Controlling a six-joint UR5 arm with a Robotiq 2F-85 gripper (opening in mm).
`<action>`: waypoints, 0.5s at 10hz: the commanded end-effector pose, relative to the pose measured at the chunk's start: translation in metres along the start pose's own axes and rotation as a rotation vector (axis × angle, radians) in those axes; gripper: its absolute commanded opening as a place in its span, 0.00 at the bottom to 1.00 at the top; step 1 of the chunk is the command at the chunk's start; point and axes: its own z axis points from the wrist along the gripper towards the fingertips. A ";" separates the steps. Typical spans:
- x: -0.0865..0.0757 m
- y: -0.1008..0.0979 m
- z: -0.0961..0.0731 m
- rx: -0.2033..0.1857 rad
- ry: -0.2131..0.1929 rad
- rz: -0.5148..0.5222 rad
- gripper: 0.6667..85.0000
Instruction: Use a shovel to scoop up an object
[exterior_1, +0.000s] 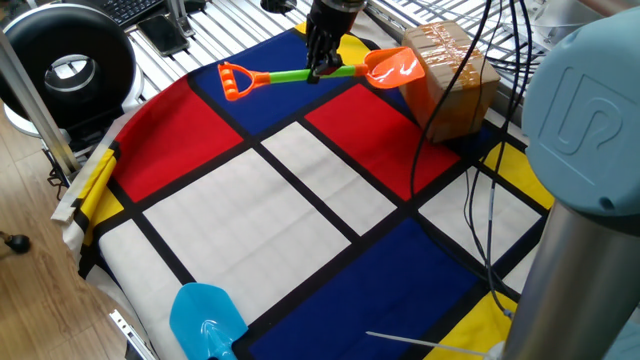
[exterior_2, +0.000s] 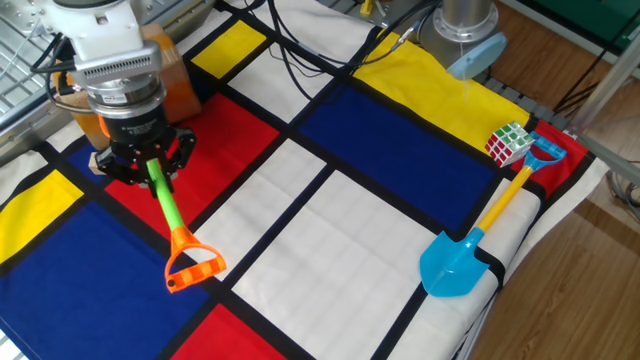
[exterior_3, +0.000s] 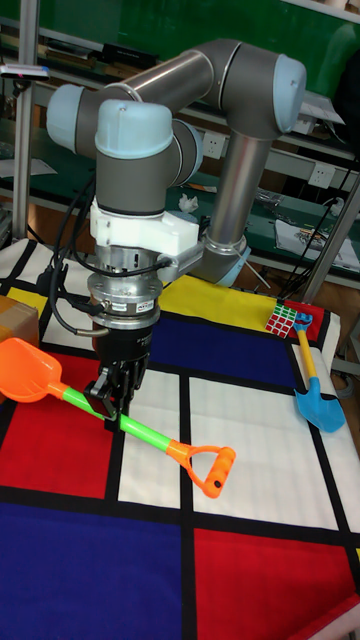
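The orange-bladed toy plastic shovel with a thin green shaft and orange D-loop (exterior_1: 305, 72) hangs lifted at the desk's twelve o'clock edge in one fixed view, the tool (exterior_1: 318, 68) pinching its shaft mid-length, blade at three o'clock touching or just before the brown tape-wrapped cardboard box (exterior_1: 450, 80). The grasp looks done; no cube shows on the blade, so scooping seems left.

In the other fixed view the tool (exterior_2: 150, 170) clamps the shaft, loop toward five o'clock; a tiny pale tan wooden cube (exterior_2: 97, 160) peeks at the tool's nine o'clock, beside the box.

In the tall fixed view the shovel (exterior_3: 120, 415) tilts, blade raised at nine o'clock and apparently empty.
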 end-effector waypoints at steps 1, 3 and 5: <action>0.000 -0.001 -0.001 0.003 -0.004 0.010 0.00; -0.002 0.000 -0.001 -0.002 -0.012 0.012 0.00; -0.003 0.000 -0.001 -0.003 -0.013 0.011 0.00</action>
